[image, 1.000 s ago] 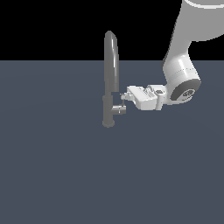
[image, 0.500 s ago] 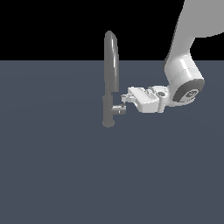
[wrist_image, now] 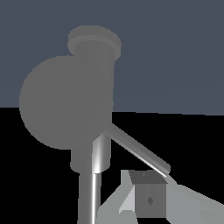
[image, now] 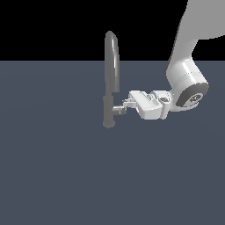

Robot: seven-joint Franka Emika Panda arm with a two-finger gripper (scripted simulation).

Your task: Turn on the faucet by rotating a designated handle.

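Claw (image: 126, 104) has advanced to the handle (image: 117, 110), which juts from the faucet (image: 110, 83) toward the exterior view's right. Fingertip now touches the lever (wrist_image: 138, 151); grip state unclear. Rotation looks underway.

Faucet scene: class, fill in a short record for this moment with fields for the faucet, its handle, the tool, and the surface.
faucet: grey tap, upright, high arched spout
handle: short stub sticking out towards the exterior view's right, thin lever at its end
tool: white, at the handle's end, one fingertip beside the lever; open or shut unclear
surface: plain dark grey-blue floor
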